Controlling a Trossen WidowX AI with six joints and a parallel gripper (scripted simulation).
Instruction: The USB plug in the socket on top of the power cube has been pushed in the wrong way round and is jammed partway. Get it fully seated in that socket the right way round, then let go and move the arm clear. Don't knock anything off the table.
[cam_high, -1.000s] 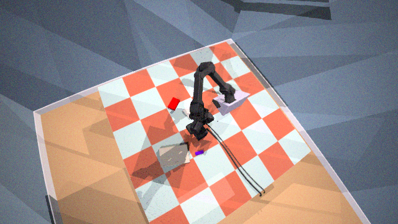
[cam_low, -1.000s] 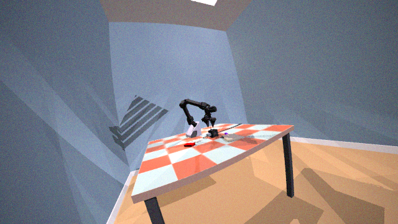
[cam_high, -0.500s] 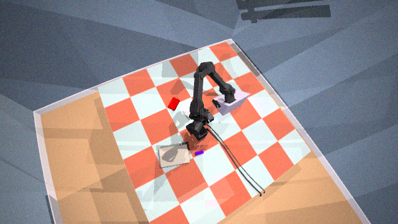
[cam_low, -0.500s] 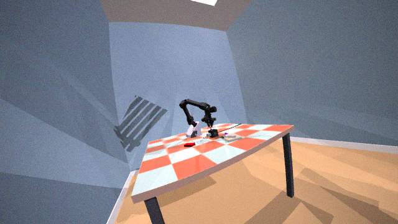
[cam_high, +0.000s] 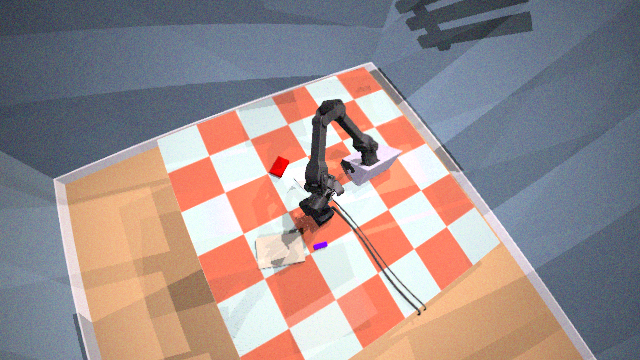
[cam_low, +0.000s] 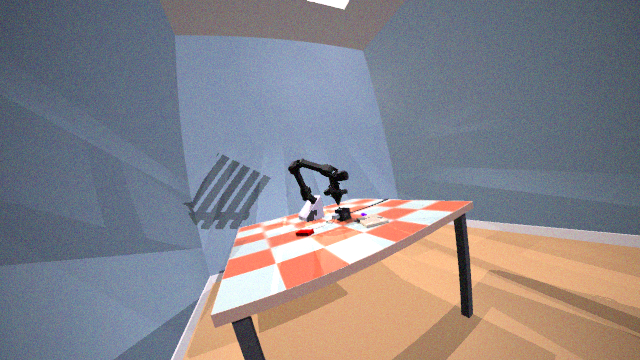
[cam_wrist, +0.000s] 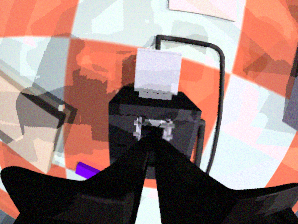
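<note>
The black power cube (cam_wrist: 120, 137) (cam_low: 344, 214) stands upright on the checkered table. In the wrist view, silvery metal (cam_wrist: 170, 129) shows around the socket on its top. My gripper (cam_wrist: 152, 143) (cam_low: 338, 203) points down over the top of the cube, its fingertips nearly together at the socket. It is not shut on the USB plug, which is the white piece at the cube's far side. Which way round the plug is and how deep it sits cannot be told. In the top view the arm hides the cube.
The white plug (cam_wrist: 157, 71) adjoins the cube's far side; a black cable (cam_wrist: 221, 92) (cam_high: 370, 245) loops beside it. A cream slab (cam_high: 280, 251) (cam_low: 374, 221) and a purple stick (cam_high: 320, 246) (cam_wrist: 86, 170) lie near. A red block (cam_high: 279, 167) (cam_low: 305, 232) lies farther off.
</note>
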